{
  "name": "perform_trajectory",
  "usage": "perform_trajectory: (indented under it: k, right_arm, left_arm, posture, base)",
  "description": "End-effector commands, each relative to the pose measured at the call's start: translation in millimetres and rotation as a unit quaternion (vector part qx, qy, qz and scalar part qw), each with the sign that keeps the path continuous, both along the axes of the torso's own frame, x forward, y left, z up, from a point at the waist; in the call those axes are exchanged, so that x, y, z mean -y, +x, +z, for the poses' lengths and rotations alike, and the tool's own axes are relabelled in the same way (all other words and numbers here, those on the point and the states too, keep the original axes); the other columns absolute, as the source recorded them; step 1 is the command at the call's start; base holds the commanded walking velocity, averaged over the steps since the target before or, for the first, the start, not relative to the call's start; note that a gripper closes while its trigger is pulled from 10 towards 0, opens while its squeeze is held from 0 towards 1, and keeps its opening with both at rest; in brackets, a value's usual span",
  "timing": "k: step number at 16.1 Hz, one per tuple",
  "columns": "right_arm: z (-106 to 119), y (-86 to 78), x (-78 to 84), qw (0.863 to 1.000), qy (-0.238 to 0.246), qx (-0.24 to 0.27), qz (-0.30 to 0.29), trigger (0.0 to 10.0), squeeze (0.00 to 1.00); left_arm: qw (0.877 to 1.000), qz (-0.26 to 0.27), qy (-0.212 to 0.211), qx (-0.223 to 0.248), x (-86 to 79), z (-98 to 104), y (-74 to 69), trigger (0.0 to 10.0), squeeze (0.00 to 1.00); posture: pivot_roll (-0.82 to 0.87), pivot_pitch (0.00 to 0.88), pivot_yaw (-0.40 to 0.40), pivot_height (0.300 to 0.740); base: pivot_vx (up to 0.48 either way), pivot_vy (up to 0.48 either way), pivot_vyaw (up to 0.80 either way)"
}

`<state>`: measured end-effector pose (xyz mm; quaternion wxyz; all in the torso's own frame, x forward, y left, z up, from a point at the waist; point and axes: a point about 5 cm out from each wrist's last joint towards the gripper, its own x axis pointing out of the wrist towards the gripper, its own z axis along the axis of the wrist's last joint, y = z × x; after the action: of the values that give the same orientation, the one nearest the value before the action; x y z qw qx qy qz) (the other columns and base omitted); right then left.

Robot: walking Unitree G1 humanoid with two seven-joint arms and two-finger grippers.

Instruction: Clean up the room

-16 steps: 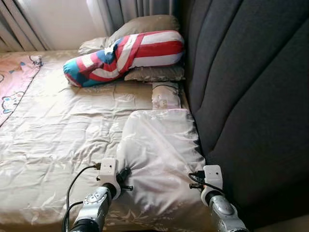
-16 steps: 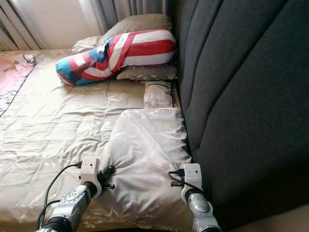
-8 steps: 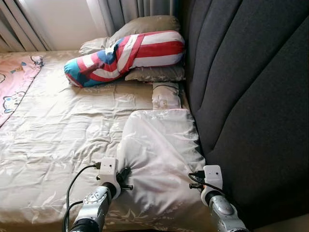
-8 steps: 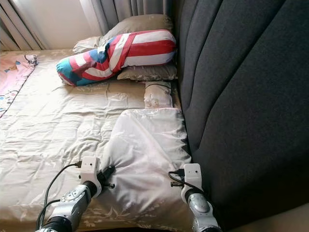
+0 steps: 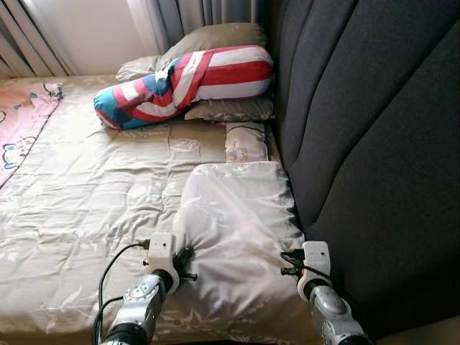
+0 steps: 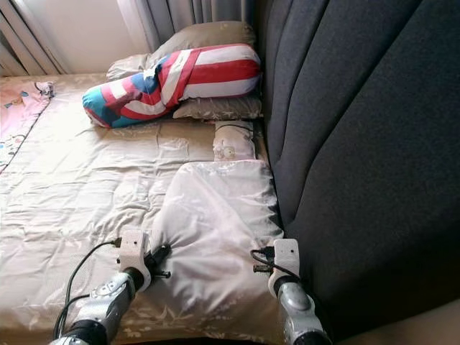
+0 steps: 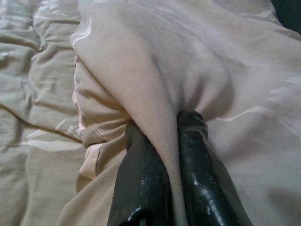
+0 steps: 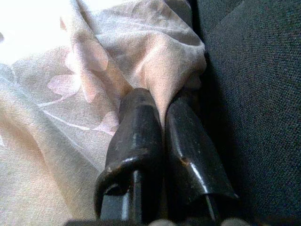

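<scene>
Stereo head and wrist views. The pale satin pillow (image 5: 241, 215) lay on the bed (image 5: 86, 194), its right side against the dark upholstered headboard (image 5: 374, 144). The left gripper (image 7: 164, 129) pinched the pillow's near left corner, its two black fingers (image 7: 141, 174) closed together with only a fold of cloth between them. The right gripper (image 8: 162, 101) pinched the near right corner beside the headboard, its fingers (image 8: 136, 127) likewise clamped on bunched fabric. A striped red, white and blue bolster (image 5: 187, 83) rested on beige pillows (image 5: 215, 36) at the bed's far end, well apart from both grippers.
</scene>
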<state>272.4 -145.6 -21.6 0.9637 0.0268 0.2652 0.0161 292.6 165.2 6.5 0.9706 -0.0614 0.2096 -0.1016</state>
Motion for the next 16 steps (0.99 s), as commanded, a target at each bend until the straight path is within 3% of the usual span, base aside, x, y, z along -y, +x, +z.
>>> perform_trajectory:
  k: [1,6,11,16]
  right_arm:
    - [9,10.2,6.6,1.000,0.001,0.017,-0.019,10.0,0.00]
    - [12,16.6,3.6,1.000,0.008,0.006,-0.016,10.0,0.00]
    - [27,35.1,1.3,1.000,0.014,0.018,-0.020,10.0,0.00]
    - [36,43.2,-3.7,0.999,0.017,0.031,-0.011,10.0,0.00]
  left_arm:
    - [1.000,0.013,0.013,0.017,-9.8,8,7.4,10.0,0.00]
    - [1.000,0.004,0.021,0.000,-2.5,7,11.4,10.0,0.00]
    - [1.000,0.013,0.020,-0.001,2.1,20,29.5,10.0,0.00]
    - [1.000,0.012,0.015,0.009,14.4,27,37.0,10.0,0.00]
  posture:
    - [-0.05,0.110,0.010,0.740]
    - [-0.04,0.138,0.011,0.740]
    - [-0.03,0.204,0.014,0.740]
    - [-0.03,0.270,0.016,0.740]
  base:
    - [0.000,0.000,0.00]
    - [0.000,0.000,0.00]
    - [0.000,0.000,0.00]
    - [0.000,0.000,0.00]
